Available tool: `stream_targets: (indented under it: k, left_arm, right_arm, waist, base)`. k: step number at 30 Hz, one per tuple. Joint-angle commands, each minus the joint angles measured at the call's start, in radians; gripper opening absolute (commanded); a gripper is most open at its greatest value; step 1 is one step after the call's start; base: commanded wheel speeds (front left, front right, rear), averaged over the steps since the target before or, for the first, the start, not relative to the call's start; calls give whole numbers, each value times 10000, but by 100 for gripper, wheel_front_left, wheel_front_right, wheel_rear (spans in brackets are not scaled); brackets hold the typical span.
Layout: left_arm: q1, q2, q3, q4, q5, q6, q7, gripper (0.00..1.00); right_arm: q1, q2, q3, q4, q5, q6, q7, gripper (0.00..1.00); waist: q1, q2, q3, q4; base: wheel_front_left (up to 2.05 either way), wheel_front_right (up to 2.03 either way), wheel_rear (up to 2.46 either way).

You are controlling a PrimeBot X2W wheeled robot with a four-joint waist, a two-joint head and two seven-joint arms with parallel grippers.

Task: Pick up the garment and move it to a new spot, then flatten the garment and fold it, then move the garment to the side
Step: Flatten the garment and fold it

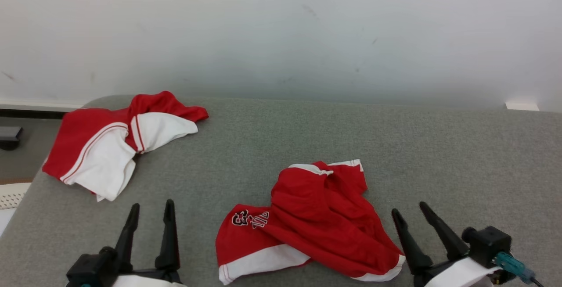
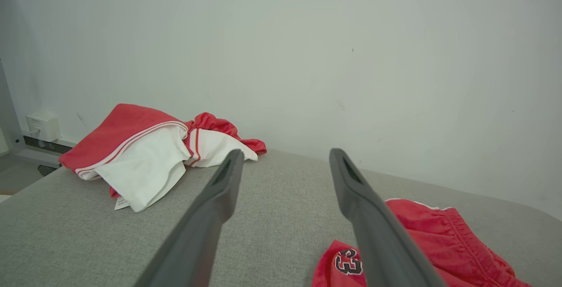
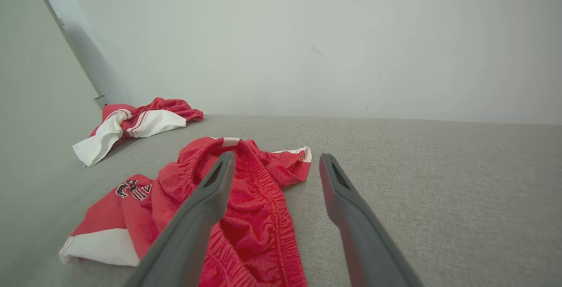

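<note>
Long dark fingers [image 1: 169,234] of the left jaws and the right jaws stand spread wide and empty, touching nothing. The crumpled red mesh shorts with white hem bands and a black number patch [image 1: 316,221] lie between the two pairs on the grey fabric-covered surface [image 1: 439,155], nearer the right jaws. The shorts are bunched in overlapping layers, so a pinch may catch only one loose fold and lift them twisted or let them slip, and the second red-and-white garment heap [image 1: 114,146], ahead and left of the left jaws, could be taken by mistake.
</note>
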Motion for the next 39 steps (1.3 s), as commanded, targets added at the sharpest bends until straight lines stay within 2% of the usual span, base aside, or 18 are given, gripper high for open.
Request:
stream_targets:
  k: [1,8,11,14,20,21,22,23,24,33,39]
  left_arm:
    - [-41,17,-12,-24,153,-41,-2,100]
    - [-269,12,-488,-46,213,-38,-1,100]
    - [-310,13,-678,-23,81,18,-3,100]
    - [-290,11,-813,-2,-14,78,-1,100]
    - [-187,11,-766,35,-183,112,-3,100]
    - [-185,10,-767,24,-199,121,-3,100]
    - [-183,9,-774,12,-201,130,-3,100]
    - [-182,11,-747,14,-205,121,-3,100]
    - [-190,11,-719,12,-217,115,-3,100]
    - [-218,10,-584,-76,-212,85,-3,100]
    - [-403,10,-735,-179,-318,164,-3,100]
  right_arm:
    - [-261,-35,293,133,-99,-22,151,100]
    - [-1927,-8,2725,1158,671,-22,1715,100]
    - [-2468,-94,3369,1650,1093,-22,2059,100]
    - [-2875,-158,3682,2344,1237,-22,2211,100]
    - [-3338,134,3789,3662,1689,-22,2340,100]
    - [-3385,187,3866,3762,1796,-22,2367,84]
    - [-3421,215,3936,3841,1886,-22,2394,49]
    - [-3477,194,3985,3933,1957,-22,2367,31]
    - [-3532,183,4047,4006,2049,-22,2320,0]
    - [-4157,12,3537,4310,3247,-22,1484,0]
    - [-4992,-230,3033,4731,4134,-22,1513,0]
  waist:
    - [0,0,-18,65]
    - [0,0,-15,666]
    - [0,0,-28,1039]
    - [0,0,-46,1396]
    - [0,0,-76,1874]
    - [0,0,-66,1922]
    - [0,0,-64,1959]
    - [0,0,-61,1990]
    - [0,0,-55,2012]
    - [0,0,52,1969]
    - [0,0,466,1843]
  base:
    - [0,0,0]
    - [0,0,0]
    - [0,0,0]
    - [0,0,0]
    - [0,0,0]
    - [0,0,0]
    - [0,0,0]
    - [0,0,0]
    - [0,0,0]
    - [0,0,0]
    - [0,0,0]
